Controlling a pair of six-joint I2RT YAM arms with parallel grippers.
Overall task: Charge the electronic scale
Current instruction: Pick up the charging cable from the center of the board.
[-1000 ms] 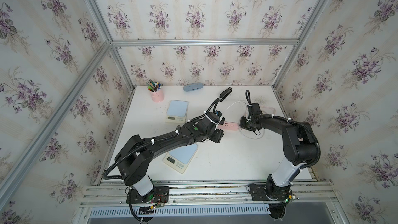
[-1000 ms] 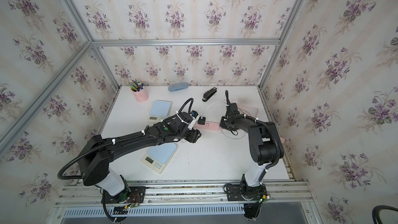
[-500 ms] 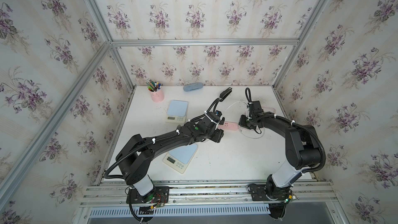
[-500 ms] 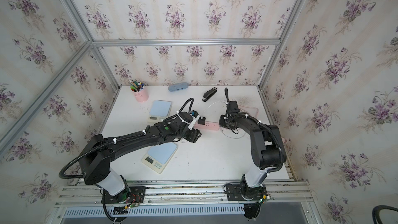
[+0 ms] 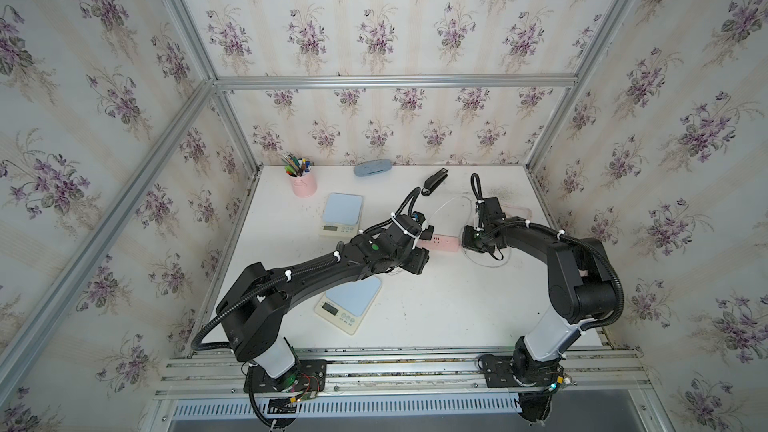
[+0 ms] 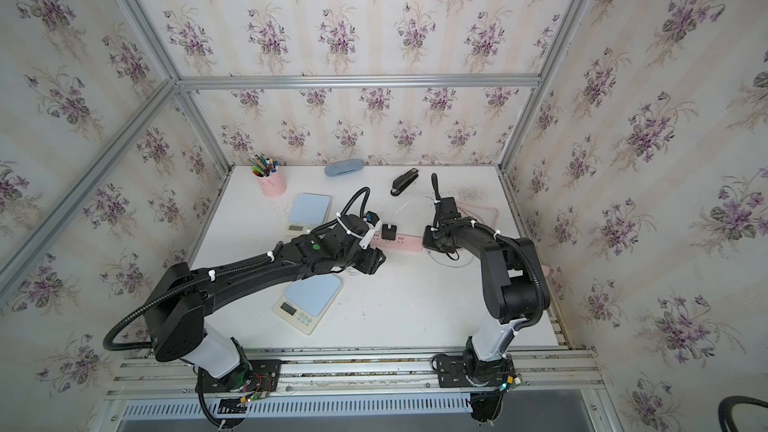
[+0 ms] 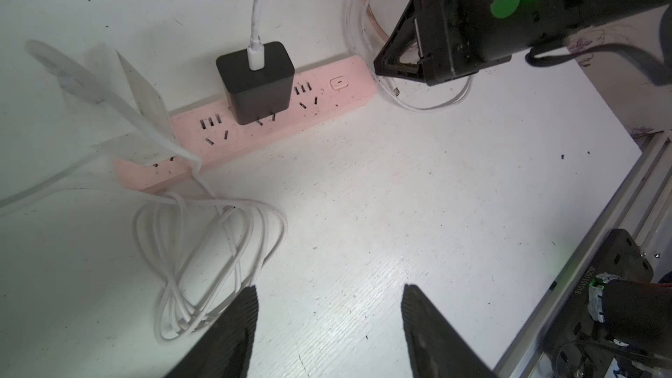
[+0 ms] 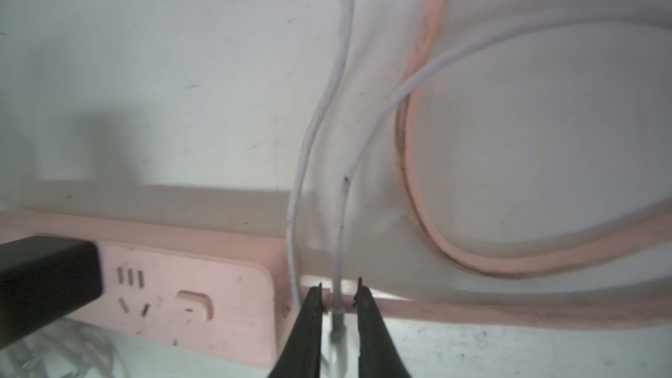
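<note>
Two electronic scales with pale blue tops lie on the white table, one near the back [image 5: 341,214] and one near the front [image 5: 351,303]. A pink power strip [image 5: 440,241] lies between my arms with a black charger [image 7: 254,81] plugged into it. The charger's thin white cable [image 8: 340,212] loops round to the strip's end. My right gripper [image 8: 338,285] is low on the table there, open by a narrow gap, with the cable's plug end [image 8: 338,325] between its fingers. My left gripper [image 7: 329,287] hangs open over bare table beside a second, coiled white cable [image 7: 218,241].
A pink pen cup [image 5: 302,184], a blue case [image 5: 372,168] and a black stapler [image 5: 434,181] stand along the back. The strip's pink cord [image 5: 515,211] curls toward the right wall. A white adapter [image 7: 145,103] sits at the strip's far end.
My right gripper's jaws have narrowed round the white cable's end, and its arm has shifted a little. The left arm has shifted slightly.
</note>
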